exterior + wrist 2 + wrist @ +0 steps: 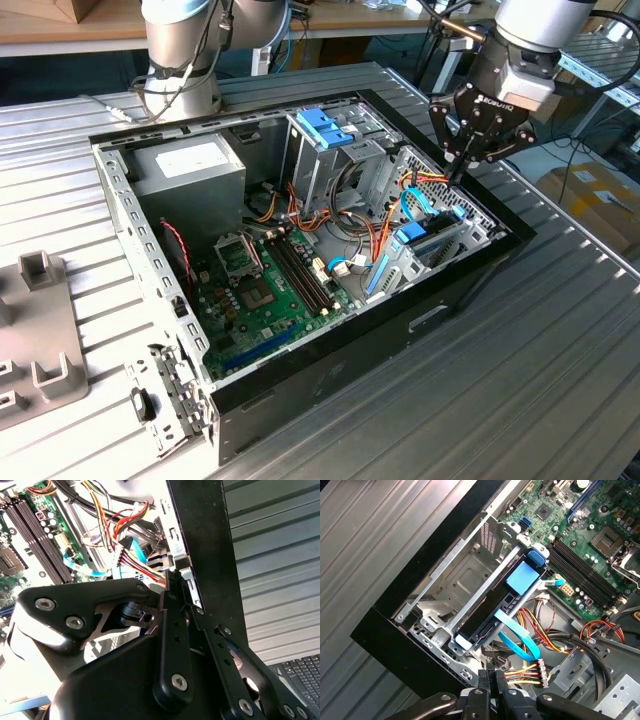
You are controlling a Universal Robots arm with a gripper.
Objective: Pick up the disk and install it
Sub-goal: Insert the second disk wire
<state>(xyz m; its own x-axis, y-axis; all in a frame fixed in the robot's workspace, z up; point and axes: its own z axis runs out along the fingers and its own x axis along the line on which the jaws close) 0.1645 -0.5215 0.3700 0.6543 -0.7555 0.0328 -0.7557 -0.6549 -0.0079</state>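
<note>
The disk [490, 612] lies slanted in the metal bay at the corner of the open computer case [330, 365]. Its dark face carries a blue patch, and blue rails run along its edges. In the exterior view the disk [430, 240] sits low at the case's right end. My gripper [458, 172] hangs above that end, closed on the bundle of coloured wires, and is apart from the disk. Both wrist views show the fingers [485, 685] pressed together with coloured wires between them. In the second wrist view the gripper [177, 587] tips sit close to a white connector.
A light-blue flat cable [517, 637] loops beside the disk, next to a white power plug [540, 672]. The green motherboard [265, 285], a grey power-supply box [190, 165] and a blue-latched drive cage [325, 125] sit inside the case. Grey fixtures [40, 340] stand at the exterior view's left.
</note>
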